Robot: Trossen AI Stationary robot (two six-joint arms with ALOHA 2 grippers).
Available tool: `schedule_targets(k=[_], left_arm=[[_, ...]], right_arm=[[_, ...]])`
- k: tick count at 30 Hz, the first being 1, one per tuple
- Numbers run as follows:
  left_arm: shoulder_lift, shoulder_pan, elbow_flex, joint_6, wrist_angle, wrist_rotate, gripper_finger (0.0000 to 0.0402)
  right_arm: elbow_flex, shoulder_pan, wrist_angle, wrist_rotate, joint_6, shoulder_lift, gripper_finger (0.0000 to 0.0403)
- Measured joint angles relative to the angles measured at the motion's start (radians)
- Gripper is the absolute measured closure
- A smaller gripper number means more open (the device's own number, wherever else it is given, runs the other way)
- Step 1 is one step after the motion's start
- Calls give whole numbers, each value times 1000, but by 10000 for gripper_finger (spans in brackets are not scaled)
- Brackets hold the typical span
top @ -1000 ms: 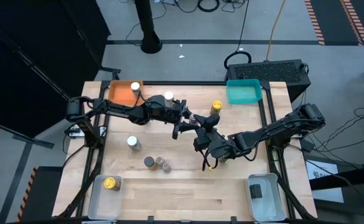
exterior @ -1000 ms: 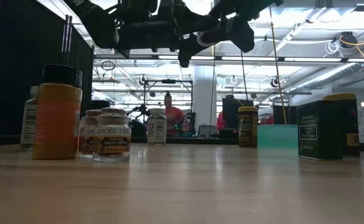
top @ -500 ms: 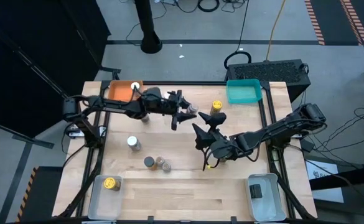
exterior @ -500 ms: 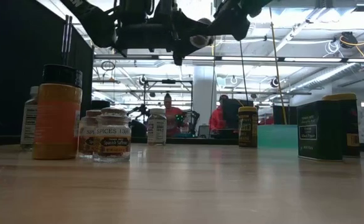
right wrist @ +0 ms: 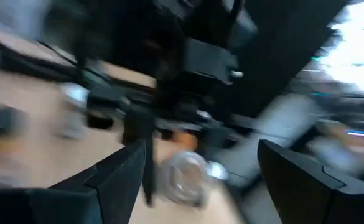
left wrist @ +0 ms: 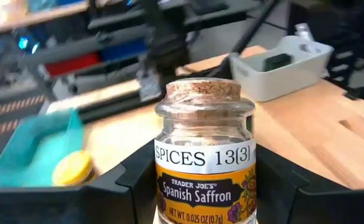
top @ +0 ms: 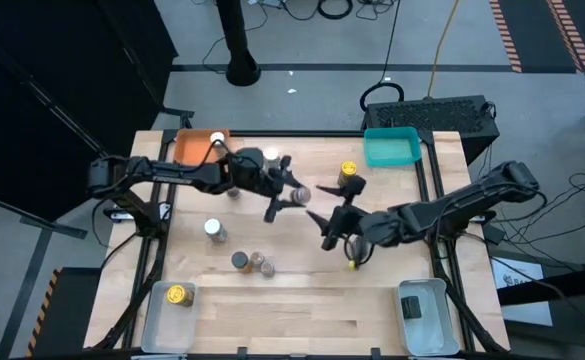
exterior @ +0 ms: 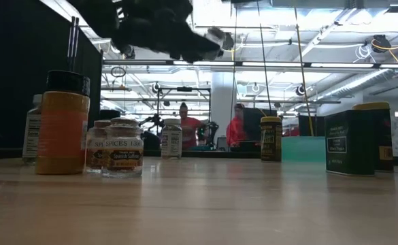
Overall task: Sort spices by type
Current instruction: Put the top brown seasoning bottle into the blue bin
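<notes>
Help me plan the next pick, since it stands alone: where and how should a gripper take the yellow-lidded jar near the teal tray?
Grip the yellow-lidded jar around its round body just under the lid, coming straight down from above. It stands upright on the table, apart from the teal tray, so both flanks look free. The right gripper, open and empty, is the nearer one; the left gripper already holds the saffron jar.

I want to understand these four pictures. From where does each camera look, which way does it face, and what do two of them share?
High: above, facing down on table and both arms.
Low: at tabletop height, facing the room; an arm overhead.
Left wrist: on the left arm; left pincer holds the saffron jar.
Right wrist: on the right arm, blurred; right pincer open, empty.
Shared: the high view shows that jar too.
</notes>
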Motion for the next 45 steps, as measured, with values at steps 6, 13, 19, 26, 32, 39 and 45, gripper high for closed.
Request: schedule_targets(k=[6, 13, 19, 26, 32, 39, 45], left_arm=[[-1, -94, 0, 30, 86, 6, 205], [-1, -127, 0, 24, 111, -2, 205], [-1, -127, 0, -3, 160, -4, 205], [-1, -127, 0, -5, 161, -10, 205], [-1, -127, 0, -5, 158, -10, 205], [-1, -127, 0, -25, 155, -10, 160], [-102, -81, 1, 9, -83, -280, 154]], right_arm=[[0, -60, -18, -250, 106, 3, 110], [0, -65, -19, -312, 124, 8, 110], [0, -66, -18, -314, 122, 8, 124], [0, -65, -6, -321, 101, 9, 202], [0, -66, -6, -336, 101, 9, 255], [0, -72, -4, -335, 131, 9, 255], [-2, -121, -107, -160, 233, -48, 255]])
